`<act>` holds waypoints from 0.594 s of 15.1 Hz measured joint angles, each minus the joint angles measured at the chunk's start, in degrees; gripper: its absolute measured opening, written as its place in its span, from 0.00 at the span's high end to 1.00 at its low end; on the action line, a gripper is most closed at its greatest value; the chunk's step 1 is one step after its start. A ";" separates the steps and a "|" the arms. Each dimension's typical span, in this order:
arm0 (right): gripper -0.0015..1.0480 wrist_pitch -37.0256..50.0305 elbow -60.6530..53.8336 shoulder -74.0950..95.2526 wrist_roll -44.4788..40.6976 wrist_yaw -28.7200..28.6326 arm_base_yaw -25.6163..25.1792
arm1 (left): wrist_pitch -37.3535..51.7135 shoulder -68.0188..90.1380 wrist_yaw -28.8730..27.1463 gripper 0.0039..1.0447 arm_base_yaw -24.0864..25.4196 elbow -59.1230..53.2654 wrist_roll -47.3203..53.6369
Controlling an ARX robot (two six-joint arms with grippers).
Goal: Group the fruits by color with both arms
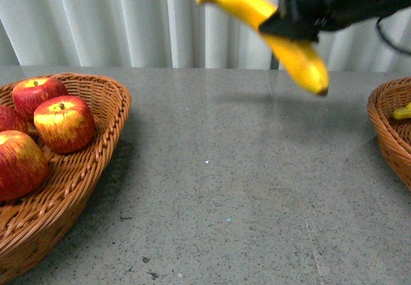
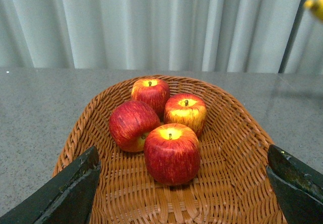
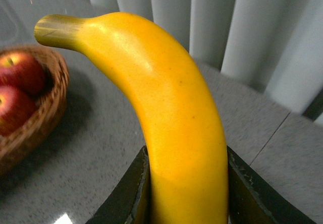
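Four apples [image 2: 171,153] sit in the left basket [image 1: 96,150], the left gripper [image 2: 181,193] gaping wide over them and holding nothing. Above the table [image 1: 225,189], the right gripper [image 1: 292,25] clamps a banana [image 1: 276,31] aloft, near the right basket [image 1: 385,131].

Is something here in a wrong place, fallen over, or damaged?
Nothing stands out. Four apples sit together inside the left wicker basket. The right gripper holds one banana in the air above the table, and a yellow piece shows in the right basket. No spill or damage shows.
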 joint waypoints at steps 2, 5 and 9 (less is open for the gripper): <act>0.68 1.07 -20.41 -16.76 0.79 5.86 -14.69 | 0.00 0.00 0.00 0.06 0.00 0.00 -0.02; 0.68 3.13 -30.75 -24.92 -3.32 10.08 -22.84 | 0.00 0.00 0.00 0.06 0.00 0.00 -0.02; 0.68 4.52 -41.66 -31.36 -5.40 9.57 -27.32 | 0.00 0.00 0.02 0.06 0.00 0.00 0.00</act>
